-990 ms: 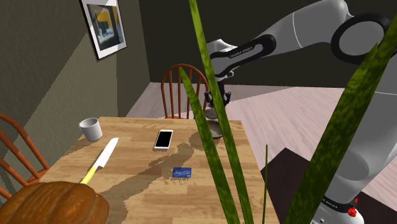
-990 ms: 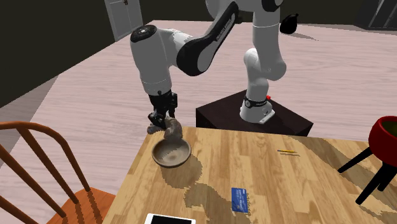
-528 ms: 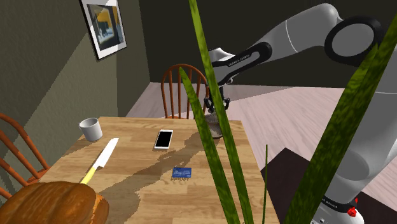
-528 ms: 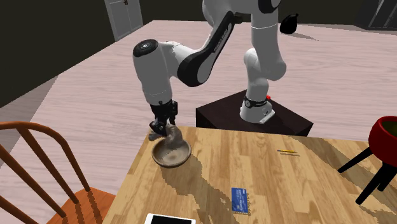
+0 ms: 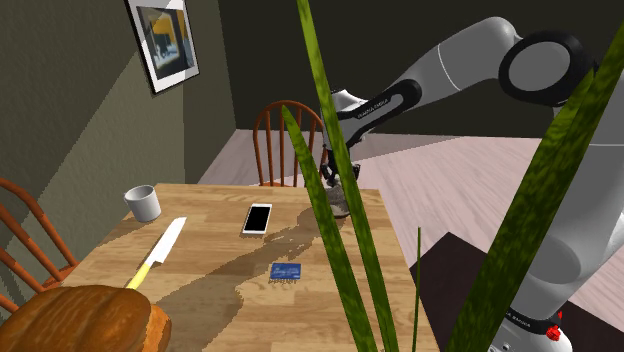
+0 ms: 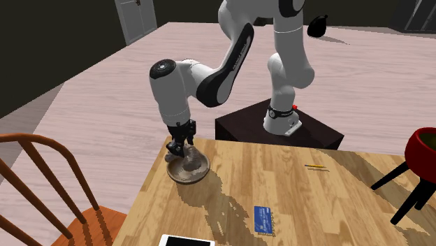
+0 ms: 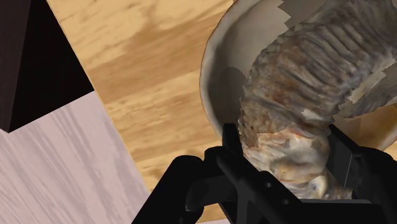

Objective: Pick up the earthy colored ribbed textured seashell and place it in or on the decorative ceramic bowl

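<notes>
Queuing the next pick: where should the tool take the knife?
By the yellow handle, coming straight down, closing across its narrow width. The knife lies flat on the table, so a side approach likely fails; the blade looks thinner.

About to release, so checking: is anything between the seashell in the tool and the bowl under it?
Nothing visible stands between them. The tool clasps the ribbed brown seashell directly over the bowl. The bowl's inside shows bare around the shell, and the shell's lower end appears to dip inside the rim.
</notes>
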